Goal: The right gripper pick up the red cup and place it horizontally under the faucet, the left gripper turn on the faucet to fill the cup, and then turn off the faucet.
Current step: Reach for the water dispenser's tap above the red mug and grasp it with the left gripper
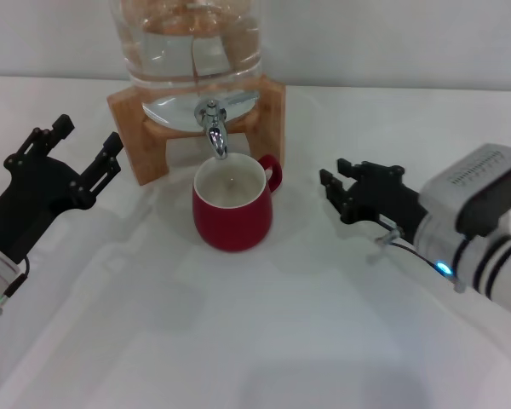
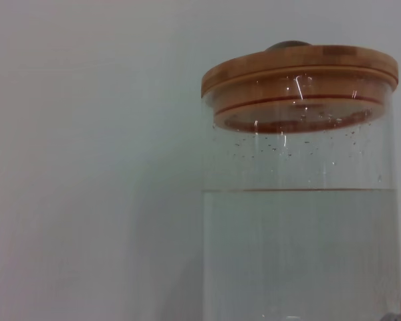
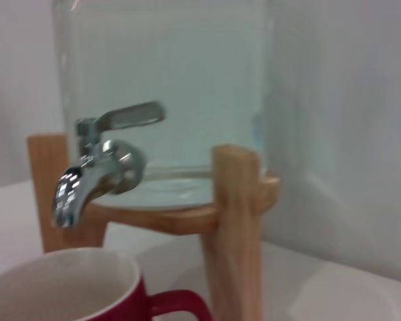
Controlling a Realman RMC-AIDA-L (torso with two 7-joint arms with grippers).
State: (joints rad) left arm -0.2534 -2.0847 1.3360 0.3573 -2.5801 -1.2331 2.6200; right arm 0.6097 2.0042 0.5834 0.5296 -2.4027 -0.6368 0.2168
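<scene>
I see the left gripper (image 1: 85,153) hanging above the table (image 1: 238,341), fingers spread apart and holding nothing. The wooden stand (image 1: 136,128) lies just ahead of its fingertips; the faucet (image 1: 213,128) sits farther along to its right, with no contact made. The left wrist view shows only the glass jar (image 2: 301,254), filled well up with water, and its wooden lid (image 2: 301,73).

The red cup (image 1: 232,209) stands upright directly below the spout, between the two claws, handle turned toward the right gripper (image 1: 345,192). That claw is empty, fingers mostly closed, just off the handle side of the cup.

I judge the placement step complete; the lever (image 3: 130,115) is next. It is a thin, rigid, polished metal tab, probably slippery, so the left claw should close across its flat faces near the free end and turn gently. The jar is fragile and heavy with water; side loads on the stand should be avoided.
</scene>
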